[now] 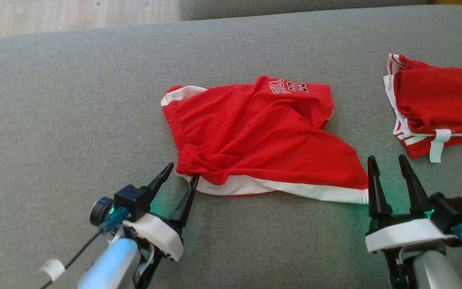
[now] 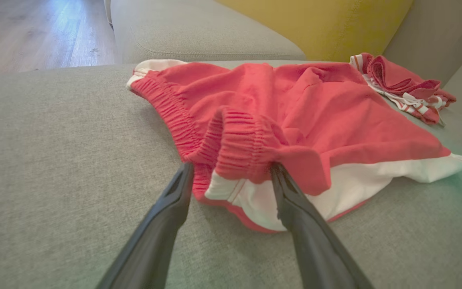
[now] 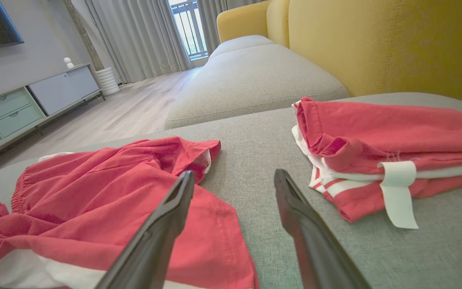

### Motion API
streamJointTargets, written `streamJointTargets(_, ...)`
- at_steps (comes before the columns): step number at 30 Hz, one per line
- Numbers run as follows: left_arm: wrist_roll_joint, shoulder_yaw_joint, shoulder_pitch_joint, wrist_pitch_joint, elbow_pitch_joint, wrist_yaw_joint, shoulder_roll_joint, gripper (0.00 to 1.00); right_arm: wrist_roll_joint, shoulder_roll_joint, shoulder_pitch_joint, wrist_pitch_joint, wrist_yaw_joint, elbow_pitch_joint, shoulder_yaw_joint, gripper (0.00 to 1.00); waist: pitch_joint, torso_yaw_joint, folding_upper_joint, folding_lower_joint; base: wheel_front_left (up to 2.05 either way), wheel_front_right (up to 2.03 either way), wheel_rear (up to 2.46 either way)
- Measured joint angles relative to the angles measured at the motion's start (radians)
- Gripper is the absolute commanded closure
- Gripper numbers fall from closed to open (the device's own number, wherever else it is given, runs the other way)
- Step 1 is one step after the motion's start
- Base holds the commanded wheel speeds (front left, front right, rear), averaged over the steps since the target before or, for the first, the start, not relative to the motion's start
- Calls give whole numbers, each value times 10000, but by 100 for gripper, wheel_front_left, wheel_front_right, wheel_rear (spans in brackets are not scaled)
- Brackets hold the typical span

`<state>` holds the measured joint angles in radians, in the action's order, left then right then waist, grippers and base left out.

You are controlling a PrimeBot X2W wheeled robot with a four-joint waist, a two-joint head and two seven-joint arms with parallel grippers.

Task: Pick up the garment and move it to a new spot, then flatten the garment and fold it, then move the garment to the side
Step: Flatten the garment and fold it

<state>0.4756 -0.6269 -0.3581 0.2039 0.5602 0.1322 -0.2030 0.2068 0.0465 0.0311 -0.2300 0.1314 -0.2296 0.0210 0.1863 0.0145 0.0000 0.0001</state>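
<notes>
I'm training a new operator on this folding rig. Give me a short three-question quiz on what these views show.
1. True or false: the left end effector is shut on the red shorts.
2. By the robot's own sides, the folded garment lies where relative to the shorts? A) to their left B) to their right C) on top of them
3. Fill in: both garments rest on a grey ____.
Key: 1 false, its jaws stand open at the waistband corner; 2 B; 3 cushion.
</notes>
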Motion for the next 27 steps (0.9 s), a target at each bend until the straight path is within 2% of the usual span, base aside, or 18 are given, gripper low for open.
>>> streamJointTargets(3, 98, -188, -128, 0, 107, 0, -86, 2, 0, 0, 74, 0, 0, -13, 10, 0, 45, -33, 0, 0, 0, 0, 0)
streamJointTargets(4, 180, -209, -145, 0, 132, 0, -90, 48, 0, 0, 77, 0, 0, -46, 12, 0, 56, -46, 0, 0, 0, 0, 0)
streamJointTargets(5, 221, -228, -159, 0, 150, 2, -96, 82, 0, 0, 77, 0, 0, -79, 12, 0, 63, -58, 0, 0, 0, 0, 0)
streamJointTargets(6, 267, -242, -170, 0, 153, 2, -102, 100, 0, 0, 77, 0, 0, -109, 10, 0, 66, -70, 0, 0, 0, 0, 0)
streamJointTargets(16, 351, -462, -214, 100, 48, 0, -353, 100, -360, 0, -26, 59, 0, -382, 15, 0, -307, -199, 0, -2, 0, 0, 0)
streamJointTargets(27, 435, -499, 189, -98, -782, -104, -784, 100, -788, 188, -1125, 1076, 0, -188, 447, 0, -428, -321, 0, -1, 0, 0, 0)
